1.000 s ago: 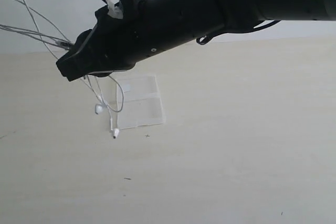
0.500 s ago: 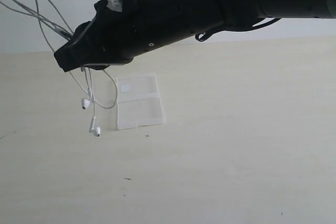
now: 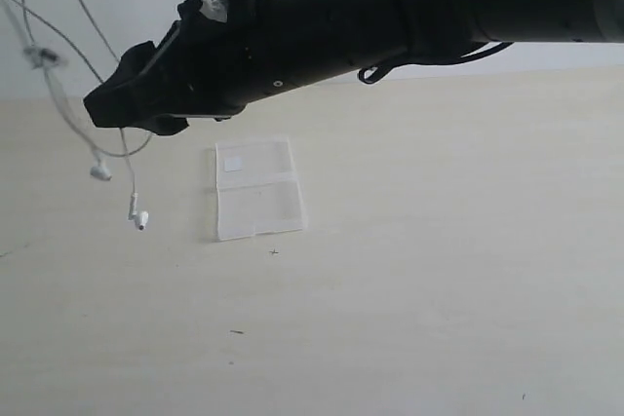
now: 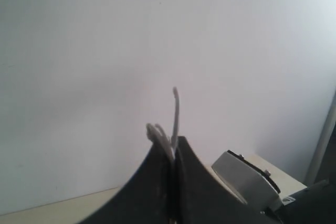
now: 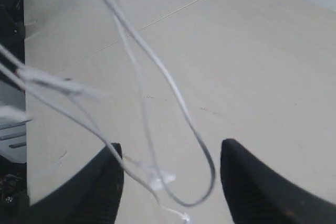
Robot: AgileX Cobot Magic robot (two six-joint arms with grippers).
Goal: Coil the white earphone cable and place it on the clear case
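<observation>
We see the right gripper [image 3: 109, 109] slightly higher in the exterior view than a second ago, and its jaws, which were nearly together, now stand apart. In the right wrist view its fingers [image 5: 105, 182] are clearly separated and a loop of the white earphone cable [image 5: 173, 88] hangs loose between them, pinched by neither. The left gripper [image 4: 172, 153] remains closed on the cable, with white strands [image 4: 175, 108] poking out above its pressed-together jaws. In the exterior view the cable's earbuds [image 3: 141, 220] have swung away. A second ago they dangled at the near left edge of the clear case [image 3: 255, 188]; now they hang in the air well to its left, above the table [image 3: 439, 289]. The case itself lies flat and open, with nothing on it. We judge that the right arm has just let go, so the cable's weight probably rests on the left gripper alone. No tidy coil shows yet. The strands run long and slack, so gathering them into loops and bringing them back over the case remains to be done.
</observation>
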